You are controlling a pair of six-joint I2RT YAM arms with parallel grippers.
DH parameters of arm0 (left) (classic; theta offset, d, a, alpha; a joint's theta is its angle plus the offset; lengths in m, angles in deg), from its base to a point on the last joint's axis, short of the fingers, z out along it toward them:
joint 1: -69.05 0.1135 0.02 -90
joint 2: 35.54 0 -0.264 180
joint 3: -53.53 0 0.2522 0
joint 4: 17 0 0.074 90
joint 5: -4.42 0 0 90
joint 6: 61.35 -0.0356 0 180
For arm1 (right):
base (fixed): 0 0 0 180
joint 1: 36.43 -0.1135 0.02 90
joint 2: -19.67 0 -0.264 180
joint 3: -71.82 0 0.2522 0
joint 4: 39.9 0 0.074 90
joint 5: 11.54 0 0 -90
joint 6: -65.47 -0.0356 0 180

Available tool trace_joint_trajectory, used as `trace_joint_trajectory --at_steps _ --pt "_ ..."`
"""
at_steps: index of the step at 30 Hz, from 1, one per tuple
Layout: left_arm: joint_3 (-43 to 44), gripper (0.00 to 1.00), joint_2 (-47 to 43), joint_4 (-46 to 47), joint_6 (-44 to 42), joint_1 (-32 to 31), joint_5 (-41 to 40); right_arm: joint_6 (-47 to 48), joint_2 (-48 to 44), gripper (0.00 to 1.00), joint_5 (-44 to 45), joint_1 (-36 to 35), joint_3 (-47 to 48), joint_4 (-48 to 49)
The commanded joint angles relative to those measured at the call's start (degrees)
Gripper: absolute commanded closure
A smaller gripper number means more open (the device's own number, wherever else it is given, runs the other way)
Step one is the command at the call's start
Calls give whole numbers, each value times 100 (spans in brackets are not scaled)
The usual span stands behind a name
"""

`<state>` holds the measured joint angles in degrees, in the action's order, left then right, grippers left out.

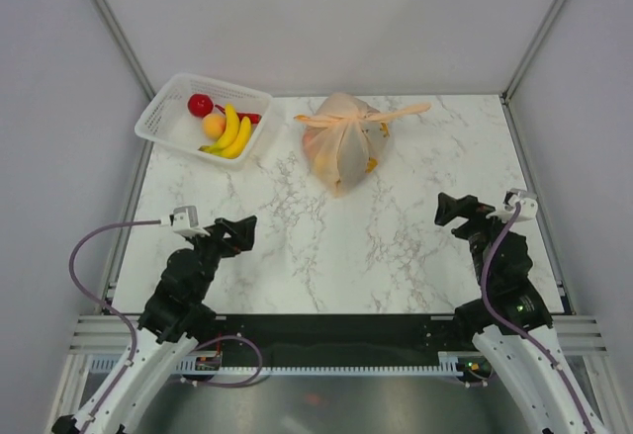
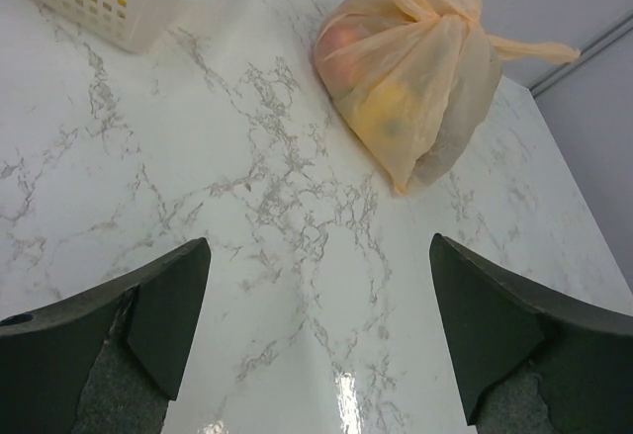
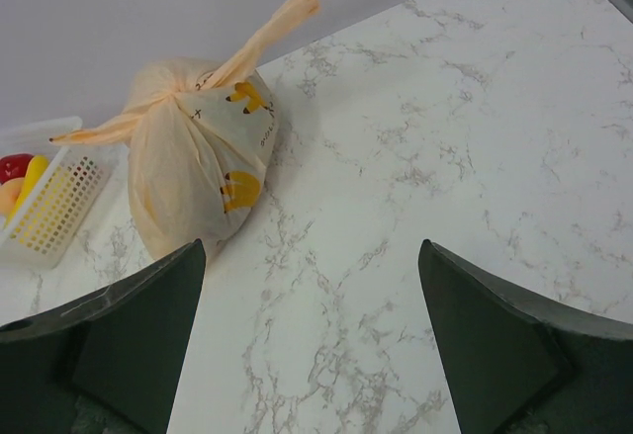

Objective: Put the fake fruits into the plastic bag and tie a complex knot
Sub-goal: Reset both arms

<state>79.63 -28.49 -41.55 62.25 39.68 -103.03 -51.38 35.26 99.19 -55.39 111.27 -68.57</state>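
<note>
From above: a knotted plastic bag [image 1: 343,157] sits on the far middle of the white marble-patterned bench [image 1: 396,256], its peach film bulging with orange and yellow shapes too veiled to name. The knot [image 1: 356,118] bunches the bag's top, and two flat handle ends [image 1: 410,110] stick out sideways, one to each side. To the left, near the bag but apart from it, a white lattice basket [image 1: 158,104] stands at the bench's far-left corner. It holds a red apple [image 1: 201,105], a peach [image 1: 214,126], a bunch of bananas [image 1: 233,132] and a red chili [image 1: 249,117]. Both arms sit at the near edge, well apart from bag and basket. The left claw [image 1: 237,234] and the right claw [image 1: 450,214] are each spread wide over bare marble

Left wrist camera: the left claw's two dark fingers [image 2: 163,320] frame the lower corners with open bench between them. The bag lies ahead and to the right, with orange and yellow shapes glowing through the film and one handle end trailing off to the right. A corner of the basket with something yellow inside shows at the top left

Right wrist camera: the right claw's fingers [image 3: 129,325] stand just as far apart. Beyond them, up and to the left, the bag shows its yellow prints and small text, and the knot sits at its top with one end pointing up to the right. The basket peeks in at the left edge, with red and yellow fruit inside
</note>
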Motion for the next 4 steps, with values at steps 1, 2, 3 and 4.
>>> trace_joint_trajectory --at_steps 1,2,3,4 --pt "-12 0 -169 -230 85 1 -48 -40 13 4 -87 -2 -29 15" --pt "-12 0 -160 -240 50 1 -30 -13 57 4 -96 -2 -29 24" --pt "-21 0 -125 -214 -20 1 -13 4 101 4 -104 -2 -29 15" --pt "-30 0 -107 -196 -38 1 -4 13 189 2 -104 -2 -29 15"
